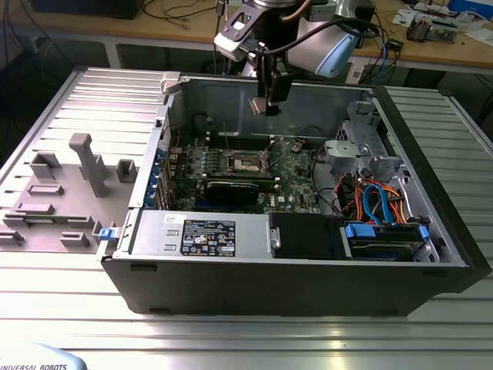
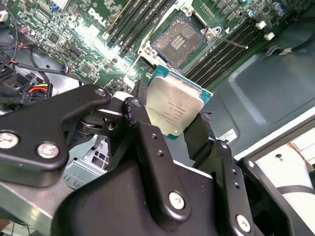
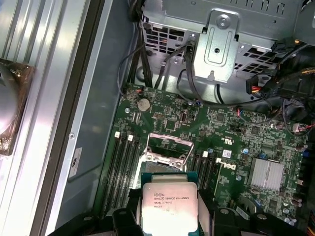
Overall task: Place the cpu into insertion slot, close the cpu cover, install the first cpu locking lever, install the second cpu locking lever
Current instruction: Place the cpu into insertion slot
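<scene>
In the exterior view the gripper (image 1: 269, 99) hangs above the open computer case (image 1: 431, 231), over the far part of the green motherboard (image 1: 296, 173). The insertion slot (image 1: 245, 162) lies below it and a little nearer. The case rests on its side on a ribbed metal table (image 1: 231, 331). A grey fixture with upright blocks (image 1: 88, 162) sits at the exterior view's left, and a cluttered workbench (image 1: 431, 42) runs along the far side of the room.

The second wrist view shows what that view cannot: the two black fingers (image 2: 147, 142) are clamped on opposite edges of the cpu (image 2: 174, 110), which is tilted with its metal top facing the camera. The insertion slot (image 2: 179, 42) is beyond it, uncovered, with its dark centre bare. A thin wire lever (image 2: 231, 42) sticks out beside it.

In the first wrist view the cpu (image 3: 169, 206) is held clear of the board, near the insertion slot (image 3: 167, 147). A silver drive cage (image 3: 219, 44) stands farther off.
</scene>
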